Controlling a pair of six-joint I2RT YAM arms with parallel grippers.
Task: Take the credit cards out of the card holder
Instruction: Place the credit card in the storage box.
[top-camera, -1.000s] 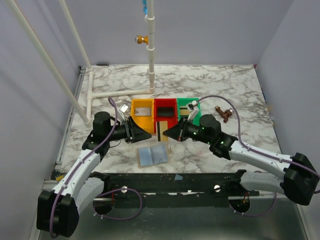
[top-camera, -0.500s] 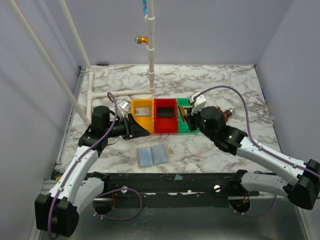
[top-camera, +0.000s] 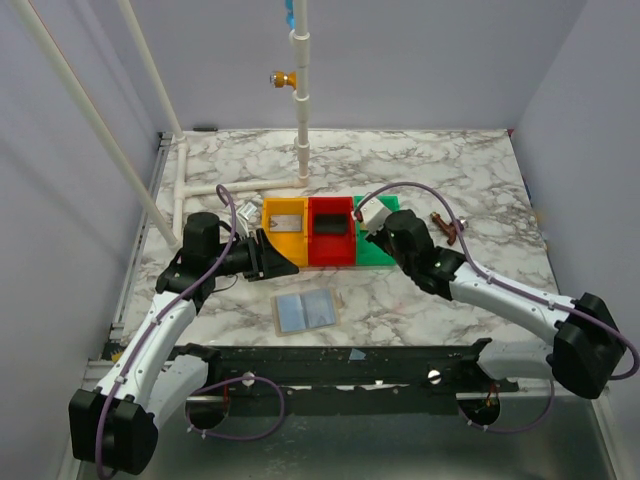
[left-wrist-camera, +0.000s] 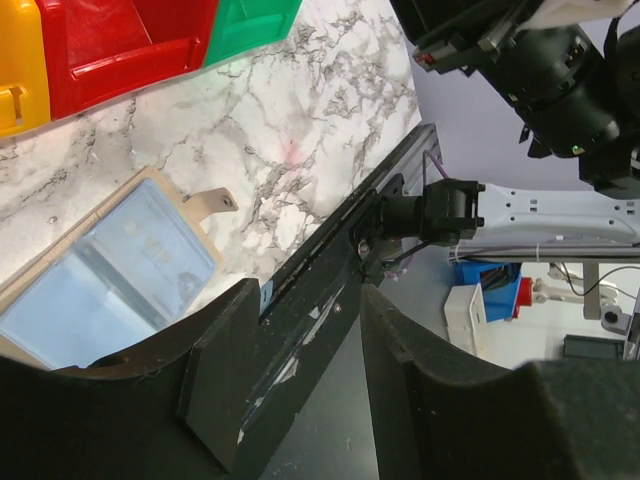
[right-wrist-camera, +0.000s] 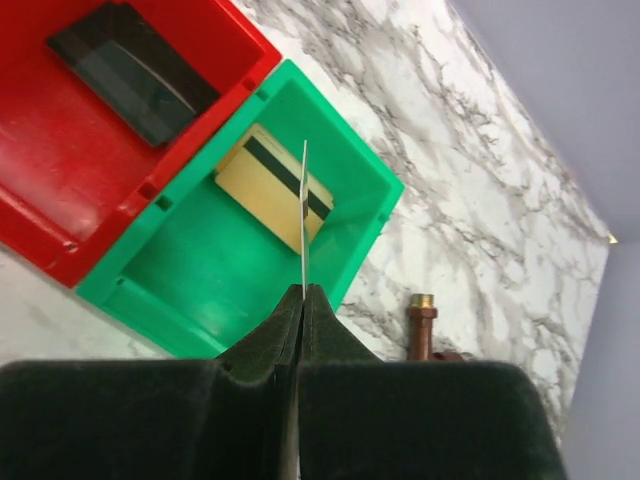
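The card holder lies open on the marble in front of the trays, grey-blue lining up; the left wrist view shows it too. My right gripper is shut on a thin card, seen edge-on, held over the green tray. A tan-striped card lies flat in that tray. A black card lies in the red tray. A grey card lies in the yellow tray. My left gripper is open and empty, left of the holder.
A brown pipe fitting lies right of the green tray. A white pipe frame is behind the yellow tray, and a small metal piece is left of that tray. The table's black front rail runs below the holder.
My right gripper has carried the card from near the front edge of the red tray back and right, to over the green tray. My left gripper has hardly moved.
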